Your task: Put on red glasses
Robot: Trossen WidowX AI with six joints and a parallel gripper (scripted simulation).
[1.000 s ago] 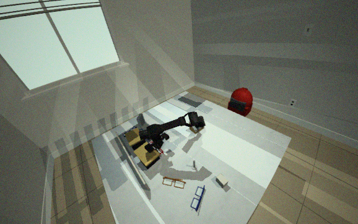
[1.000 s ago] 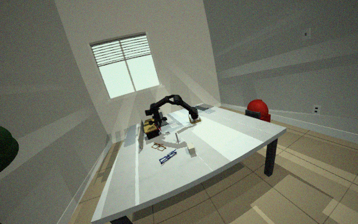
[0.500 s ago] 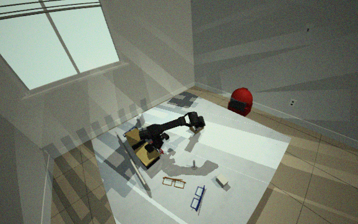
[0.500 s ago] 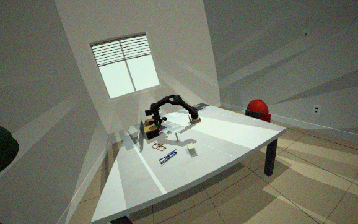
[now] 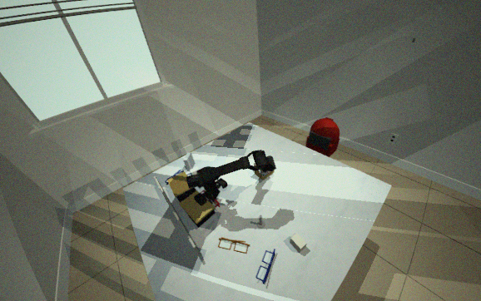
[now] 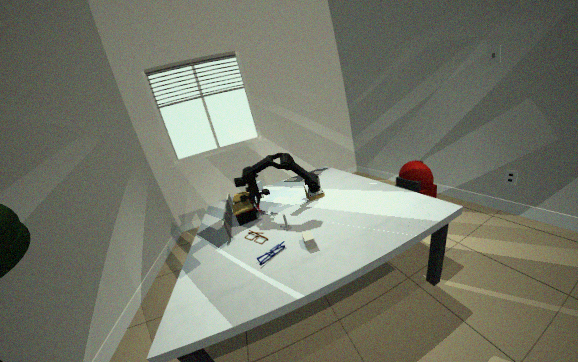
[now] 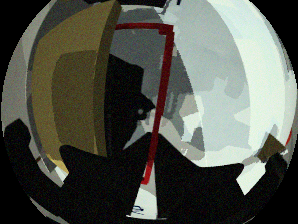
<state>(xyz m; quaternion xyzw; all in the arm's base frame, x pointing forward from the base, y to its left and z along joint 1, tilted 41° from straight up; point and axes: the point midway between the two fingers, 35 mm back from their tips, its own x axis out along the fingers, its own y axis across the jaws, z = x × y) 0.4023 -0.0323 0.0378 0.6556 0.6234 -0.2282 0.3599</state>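
Observation:
My gripper is shut on the red glasses. In the wrist view one long red bar runs up from the fingertips, and a shorter bar turns off toward the near head. The near display head is ochre with a dark face; the glasses are close in front of it, and contact cannot be told. The other head stands beside it, with blue glasses at its far edge. No green tag can be made out. The arm hides parts of both heads.
A thin upright panel stands behind the heads. Orange glasses, blue glasses, a beige block and a small grey stand are on the white table.

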